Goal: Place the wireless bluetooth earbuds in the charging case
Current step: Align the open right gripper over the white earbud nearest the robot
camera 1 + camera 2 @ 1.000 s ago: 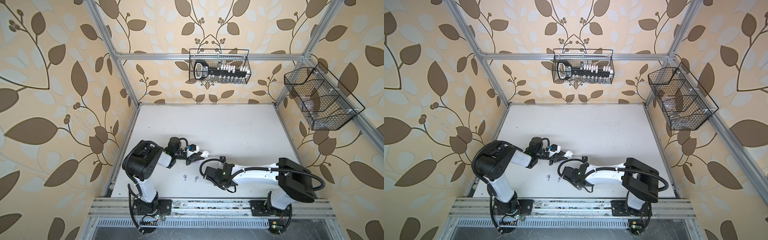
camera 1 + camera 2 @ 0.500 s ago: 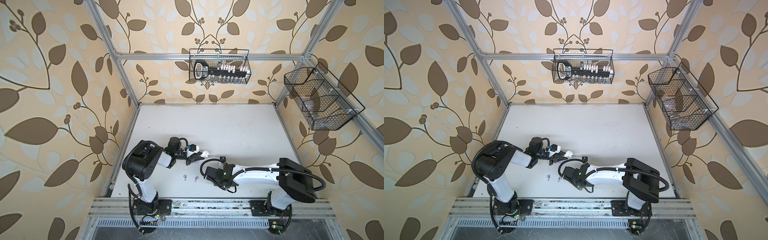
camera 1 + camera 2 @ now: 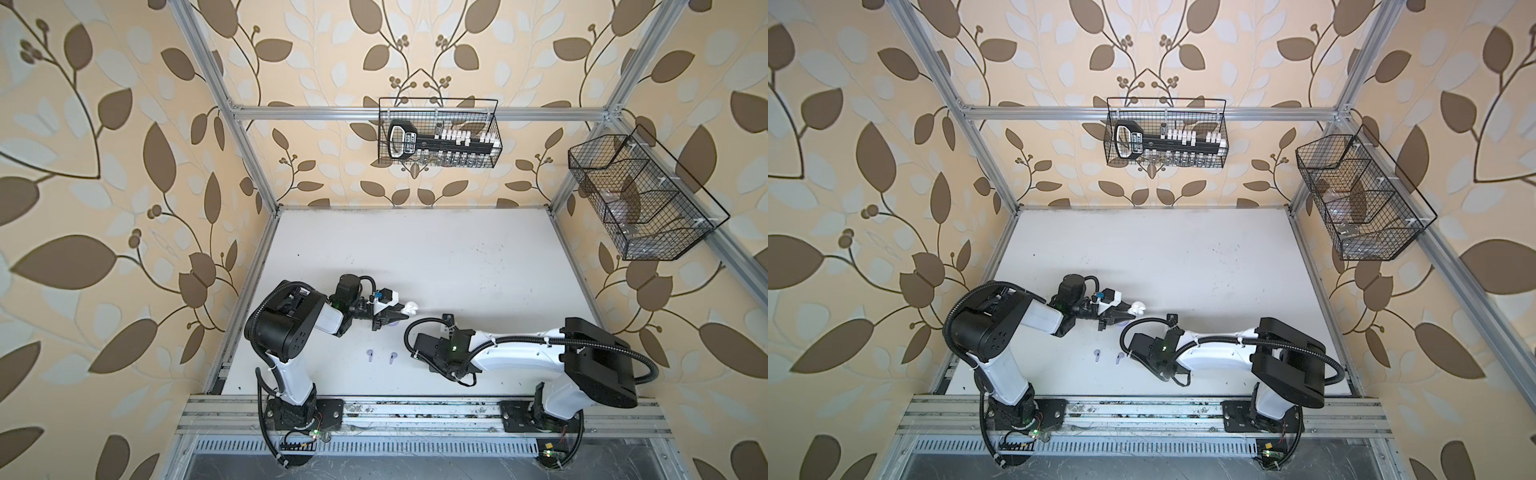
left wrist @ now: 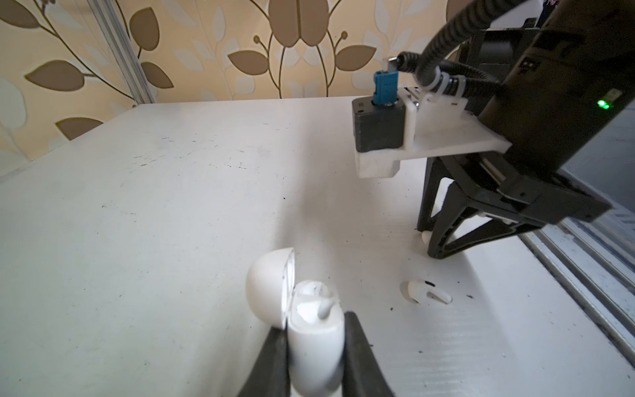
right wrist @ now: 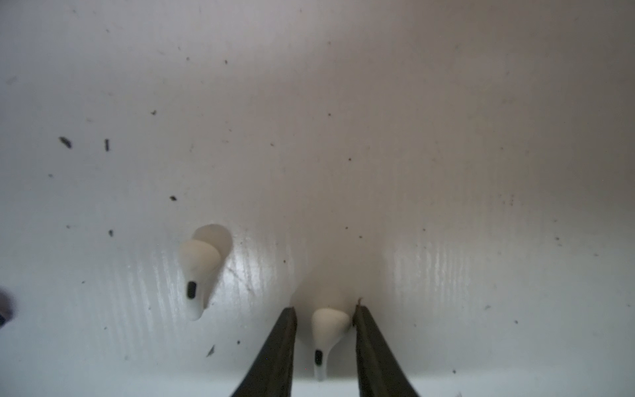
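Right gripper [image 5: 324, 309]: jaws parted and lowered to the table [image 5: 343, 103], one on either side of a white earbud [image 5: 330, 324]. One jaw sits at the bud's bulb and a visible gap remains at the other, so nothing is gripped. The bud lies flat directly between the fingertips, bulb toward the tips and stem running back toward the wrist. Its long axis follows the jaws, so closure falls across its narrow width. Judgement: alignment is acceptable, but a squeeze on the rounded bulb could push it out ahead of the tips.

Second white earbud [image 5: 201, 264]: lies flat, outside the jaws, apart, roughly parallel.

Left gripper [image 4: 314, 323]: clamped on the white charging case [image 4: 316, 350], lid [image 4: 268, 292] hinged open. The case is near the right gripper, not touching. The right arm is nearer both white buds.

A lavender earbud [image 3: 393, 356] lies beside the right wrist and a second lavender earbud [image 3: 369, 354] past it, both untouched.
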You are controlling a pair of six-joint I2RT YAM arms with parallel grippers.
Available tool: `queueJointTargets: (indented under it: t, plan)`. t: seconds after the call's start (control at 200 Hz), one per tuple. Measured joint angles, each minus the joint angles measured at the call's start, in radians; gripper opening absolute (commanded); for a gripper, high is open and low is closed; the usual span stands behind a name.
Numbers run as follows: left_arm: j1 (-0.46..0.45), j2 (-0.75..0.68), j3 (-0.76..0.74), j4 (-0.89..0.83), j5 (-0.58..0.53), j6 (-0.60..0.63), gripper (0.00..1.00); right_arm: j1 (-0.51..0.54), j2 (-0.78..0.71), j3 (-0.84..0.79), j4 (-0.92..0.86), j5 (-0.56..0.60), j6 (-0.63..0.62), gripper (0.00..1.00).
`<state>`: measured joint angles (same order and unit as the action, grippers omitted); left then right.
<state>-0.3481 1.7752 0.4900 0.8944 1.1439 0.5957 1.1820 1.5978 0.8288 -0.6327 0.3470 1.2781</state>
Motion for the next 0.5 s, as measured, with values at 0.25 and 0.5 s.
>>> queueJointTargets:
  t: [0.25,0.5]
  plan:
    - [0.0,0.0,0.0,0.0,0.0,0.0,0.0,0.0,-0.003,-0.003,0.0,0.0,0.0,0.28]
    - [0.0,0.0,0.0,0.0,0.0,0.0,0.0,-0.007,-0.003,-0.003,0.0,0.0,-0.001,0.27]
